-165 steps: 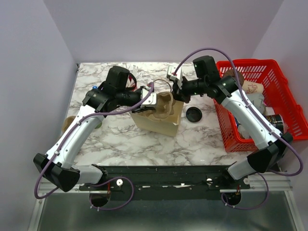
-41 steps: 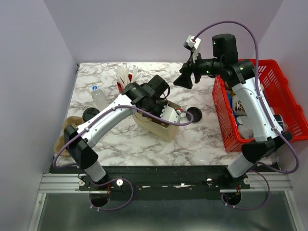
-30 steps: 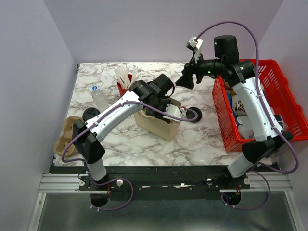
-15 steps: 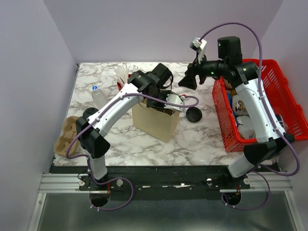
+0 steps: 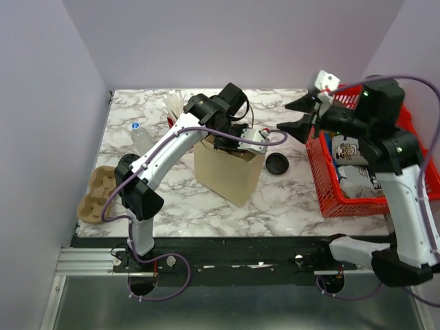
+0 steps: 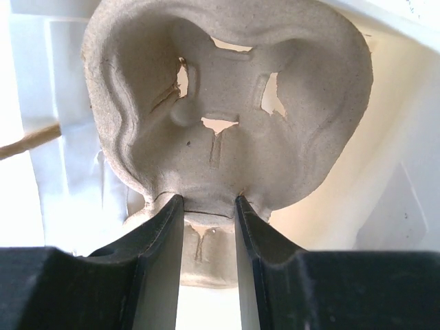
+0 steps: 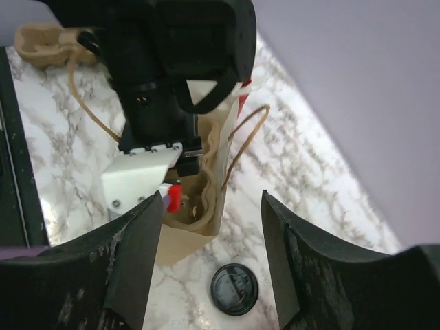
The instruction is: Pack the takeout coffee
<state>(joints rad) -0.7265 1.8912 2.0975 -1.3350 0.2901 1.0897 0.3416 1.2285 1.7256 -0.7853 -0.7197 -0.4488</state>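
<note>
The takeout coffee is out of view in every frame. A tan paper bag (image 5: 225, 172) stands upright mid-table, and my left arm reaches down into its mouth. In the left wrist view my left gripper (image 6: 208, 206) is shut on the narrow middle ridge of a grey pulp cup carrier (image 6: 227, 103), inside the bag. My right gripper (image 5: 285, 117) hangs open in the air to the right of the bag, holding nothing. From its wrist view, the right gripper (image 7: 212, 199) looks down past the bag's rim (image 7: 210, 206).
A loose flat black disc (image 5: 277, 163) lies right of the bag. The red basket (image 5: 323, 189) with packets fills the right side. A red cup of white sticks (image 5: 175, 113), a clear bottle (image 5: 141, 139) and a second pulp carrier (image 5: 96, 194) are on the left.
The bag still stands upright, with the left gripper now lower in it. My right gripper has swung right toward the basket and its jaws have opened.
</note>
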